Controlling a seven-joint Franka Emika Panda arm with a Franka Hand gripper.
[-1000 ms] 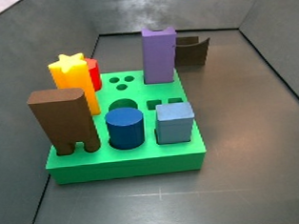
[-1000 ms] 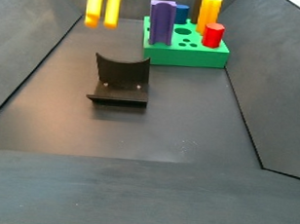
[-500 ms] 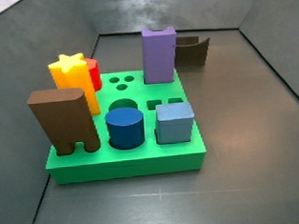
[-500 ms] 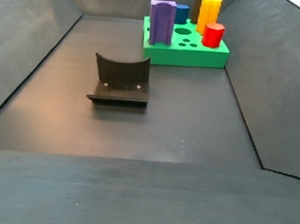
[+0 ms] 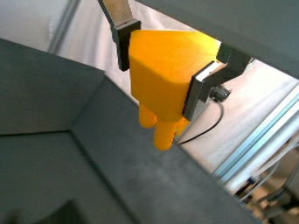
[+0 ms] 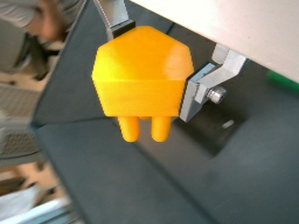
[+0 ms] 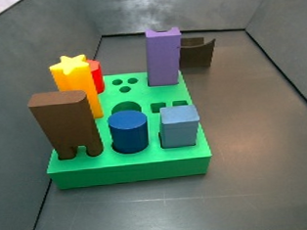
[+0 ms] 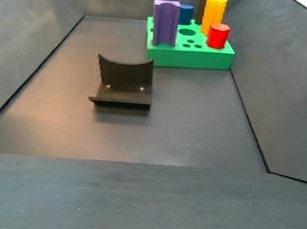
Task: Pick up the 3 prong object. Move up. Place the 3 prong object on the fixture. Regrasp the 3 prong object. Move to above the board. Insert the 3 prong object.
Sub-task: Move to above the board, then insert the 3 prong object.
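- A dark grey floor (image 8: 154, 147) with sloped dark walls fills both side views; no arm shows in either, so the gripper sits above their upper edge.
- In both wrist views the gripper (image 5: 170, 66) is clenched on the 3 prong object (image 6: 140, 74), one silver finger (image 6: 211, 83) flat against each side of the orange body, with the prongs (image 5: 163, 131) pointing down towards the floor.
- The fixture (image 8: 123, 81) stands alone on the floor, well apart from the board (image 8: 191, 50), which lies beyond it at about 1 o'clock in that side view.
- In a side view the fixture (image 7: 196, 53) stands just behind the purple block (image 7: 164, 56), at the board's (image 7: 133, 159) far edge.
- The three small round holes (image 7: 125, 85) lie open at about 12 o'clock of the board's centre, beside the red peg (image 7: 96, 76).
- Judgement: the lift looks finished and the carry to the fixture is in hand.
- To do it well, travel level and high until directly over the fixture, then descend straight.
- Keep the piece upright, so that it seats squarely in the notch and does not tip.
- Release only once it rests there, so the regrasp finds it square.
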